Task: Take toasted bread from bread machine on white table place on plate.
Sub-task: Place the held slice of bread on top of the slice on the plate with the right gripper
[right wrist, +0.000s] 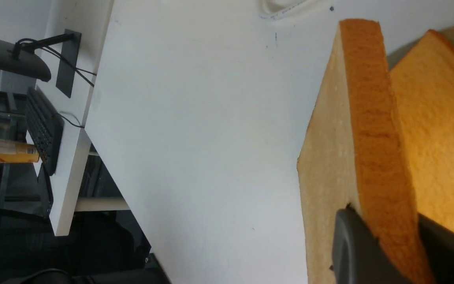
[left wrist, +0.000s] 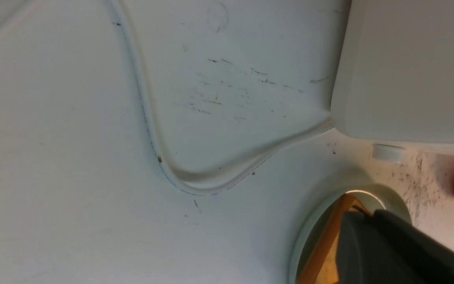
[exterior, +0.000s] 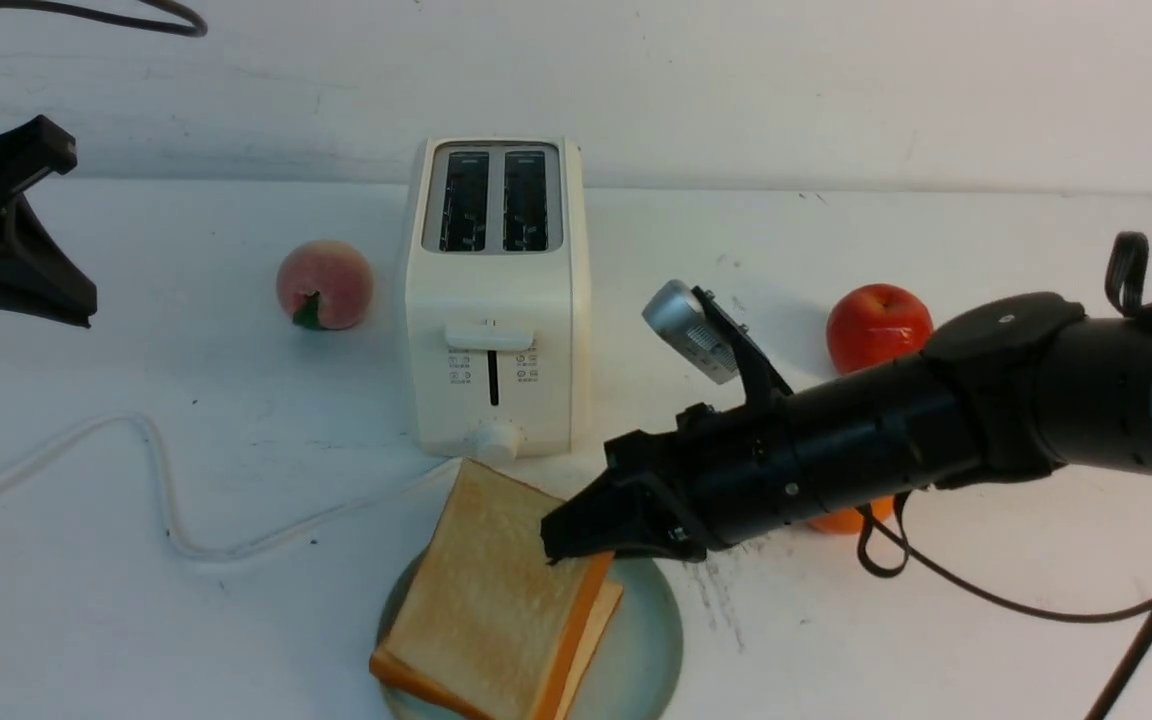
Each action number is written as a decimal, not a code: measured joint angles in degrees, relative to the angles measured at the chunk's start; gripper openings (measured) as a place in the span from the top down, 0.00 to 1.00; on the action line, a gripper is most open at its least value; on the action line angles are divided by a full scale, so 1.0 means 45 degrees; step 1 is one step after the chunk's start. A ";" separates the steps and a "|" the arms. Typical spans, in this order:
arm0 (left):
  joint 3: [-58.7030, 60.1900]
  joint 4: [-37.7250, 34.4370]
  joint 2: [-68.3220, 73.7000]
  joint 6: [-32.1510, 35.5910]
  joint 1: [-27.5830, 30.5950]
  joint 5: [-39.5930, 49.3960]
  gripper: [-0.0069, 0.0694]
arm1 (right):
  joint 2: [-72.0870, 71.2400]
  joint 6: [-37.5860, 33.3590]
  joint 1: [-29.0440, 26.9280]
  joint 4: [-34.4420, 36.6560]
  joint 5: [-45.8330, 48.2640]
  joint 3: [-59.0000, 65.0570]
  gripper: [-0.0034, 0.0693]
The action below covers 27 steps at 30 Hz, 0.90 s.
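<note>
White and scuffed, the table (exterior: 266, 620) spreads before you, meeting a pale wall (exterior: 736, 90) behind. Your right tool (exterior: 551, 555) reaches in from the right and has hold of the upper slice of toast (exterior: 496, 590) by its crust edge, its jaws parted only by the slice's thickness. That slice sits tilted above the lower slice of toast (exterior: 591, 640), which lies on the pale green plate (exterior: 661, 640). You see the toaster (exterior: 496, 300) just beyond the plate, both slots bare of bread, its white cord (exterior: 171, 500) winding off to the left. Your left tool (exterior: 89, 322) hangs well apart from the bread at the far left, its tips nearly together, holding nothing. To the left of the toaster rests a peach (exterior: 326, 285); to its right you have a red apple (exterior: 876, 325), and an orange fruit (exterior: 851, 518) partly hidden beneath your right arm (exterior: 886, 425).
</note>
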 joint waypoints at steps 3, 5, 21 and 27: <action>0.0000 0.0000 0.0000 0.0000 0.0000 0.0000 0.88 | 0.0012 0.0000 0.0000 0.0610 0.0212 0.0000 0.80; 0.0000 0.0000 0.0000 0.0000 0.0000 0.0000 0.88 | 0.0012 -0.0084 0.0000 0.0962 0.0416 0.0000 0.80; 0.0000 0.0000 0.0000 0.0000 0.0000 0.0000 0.87 | 0.0191 -0.0213 0.0000 0.0208 0.0053 0.0000 0.80; 0.0000 0.0024 0.0000 0.0000 0.0000 0.0000 0.87 | 0.0812 -0.0201 0.0000 0.0375 -0.0043 0.0000 0.80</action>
